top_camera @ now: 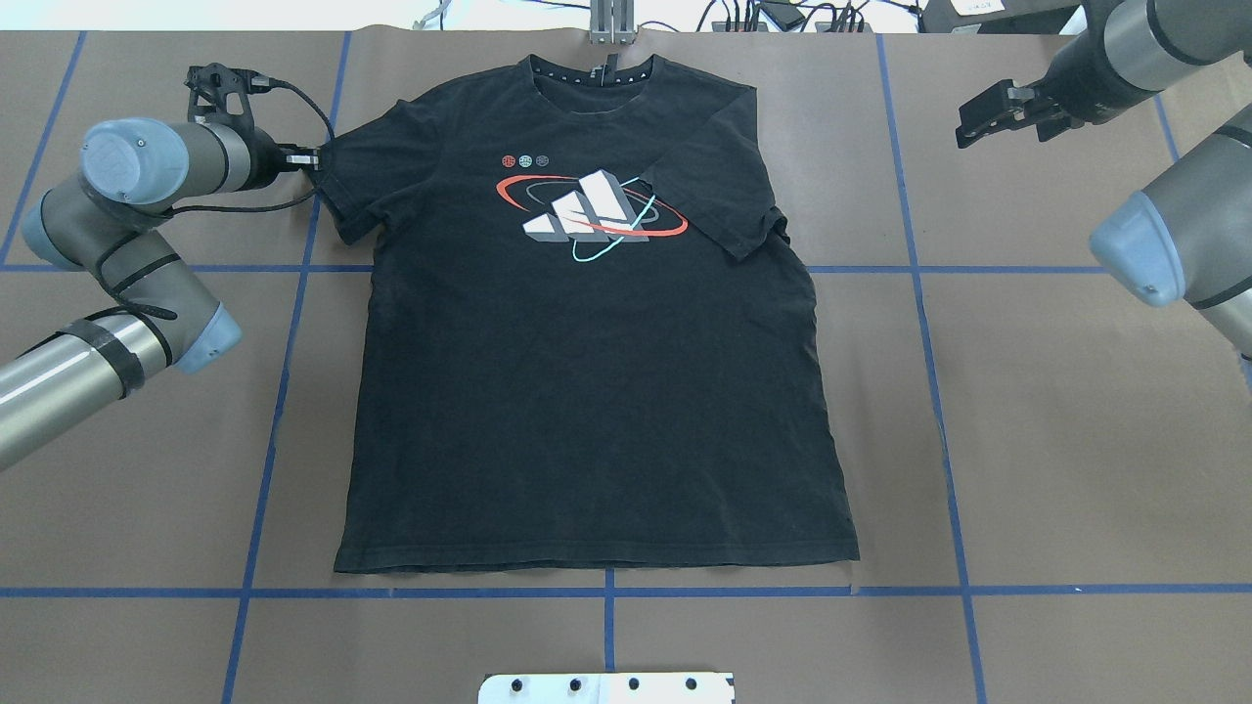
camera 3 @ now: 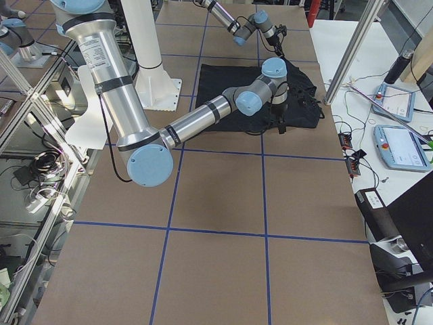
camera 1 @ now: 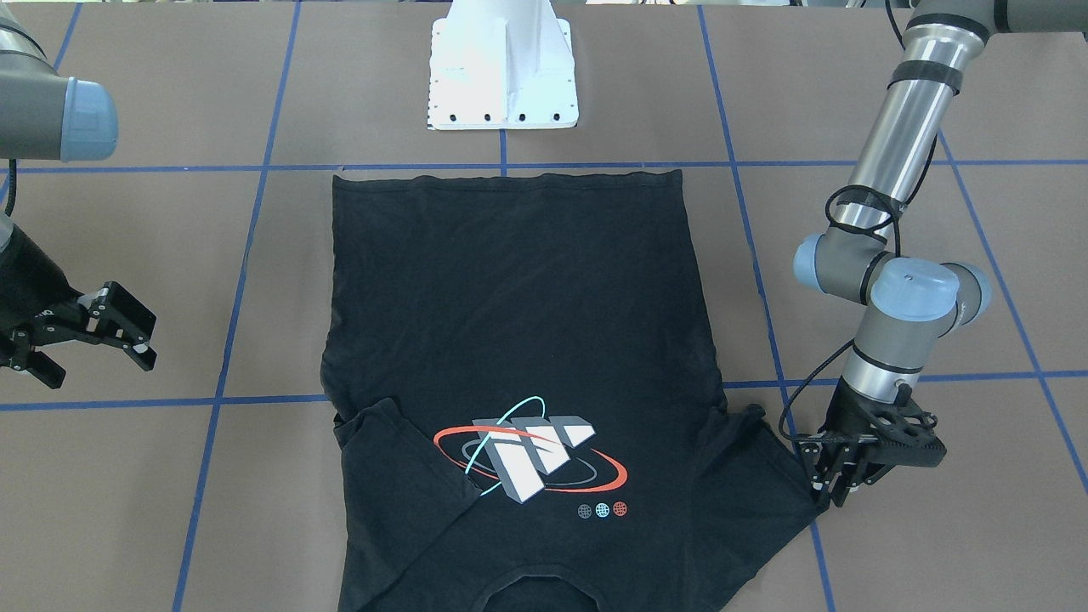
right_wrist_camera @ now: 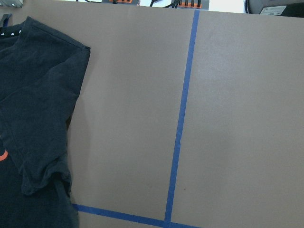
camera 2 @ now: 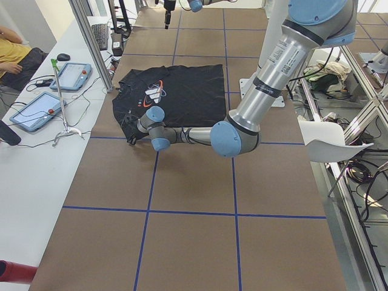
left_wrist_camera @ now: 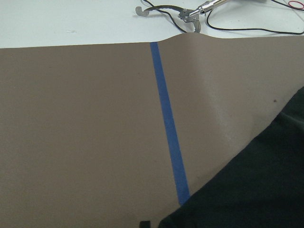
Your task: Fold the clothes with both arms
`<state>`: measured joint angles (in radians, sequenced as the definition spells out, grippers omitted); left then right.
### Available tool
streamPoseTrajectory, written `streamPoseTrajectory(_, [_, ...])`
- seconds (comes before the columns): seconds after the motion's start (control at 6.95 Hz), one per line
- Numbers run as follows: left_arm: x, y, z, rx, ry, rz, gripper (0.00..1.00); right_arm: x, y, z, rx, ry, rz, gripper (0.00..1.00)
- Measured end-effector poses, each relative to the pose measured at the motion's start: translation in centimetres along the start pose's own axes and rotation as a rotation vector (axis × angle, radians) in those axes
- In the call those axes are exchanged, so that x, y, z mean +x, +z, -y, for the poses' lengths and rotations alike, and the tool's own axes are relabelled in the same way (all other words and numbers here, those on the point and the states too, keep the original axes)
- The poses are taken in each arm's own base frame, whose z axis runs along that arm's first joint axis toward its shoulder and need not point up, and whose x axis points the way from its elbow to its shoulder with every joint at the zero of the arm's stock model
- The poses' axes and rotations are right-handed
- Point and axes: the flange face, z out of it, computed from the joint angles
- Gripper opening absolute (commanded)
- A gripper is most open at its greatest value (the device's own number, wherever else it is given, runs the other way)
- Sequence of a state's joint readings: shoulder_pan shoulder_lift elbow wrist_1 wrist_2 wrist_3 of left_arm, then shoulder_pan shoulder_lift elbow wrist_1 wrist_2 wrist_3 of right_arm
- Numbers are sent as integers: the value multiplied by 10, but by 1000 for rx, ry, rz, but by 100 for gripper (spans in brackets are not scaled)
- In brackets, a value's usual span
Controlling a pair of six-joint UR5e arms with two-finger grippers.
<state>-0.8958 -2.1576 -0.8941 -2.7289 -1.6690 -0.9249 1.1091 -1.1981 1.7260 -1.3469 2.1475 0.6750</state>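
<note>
I see the brown taped surface (top_camera: 1076,440) with the black T-shirt (top_camera: 587,391) lying flat on it, graphic up, collar on the far side from the robot's base. The left arm (top_camera: 127,176) reaches low to the shirt's sleeve (top_camera: 347,186) on its side, and the left fingers (top_camera: 303,156) are closing on the hem. The other sleeve (top_camera: 709,210) is folded in over the chest. The right arm (top_camera: 1174,244) is well apart from the shirt, with the right fingers (camera 1: 38,367) spread wide and holding nothing.
</note>
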Motion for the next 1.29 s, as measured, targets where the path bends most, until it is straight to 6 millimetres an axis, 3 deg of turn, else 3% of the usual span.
streamPoseTrajectory(0.14, [0,0,0,0,0,0,3,0,0,0,0,0,0,100])
streamPoseTrajectory(0.29, [0,0,0,0,0,-1,0,0,0,0,0,0,0,100])
streamPoseTrajectory(0.72, [11,-9,9,14,7,-29,0,0,0,0,0,0,0,100])
streamPoseTrajectory(1.01, [38,-30,30,42,9,-67,0,-1,0,0,0,-1,1,100])
streamPoseTrajectory(1.29, [82,-60,58,23,-10,-46,0,-2,0,0,0,2,1,100])
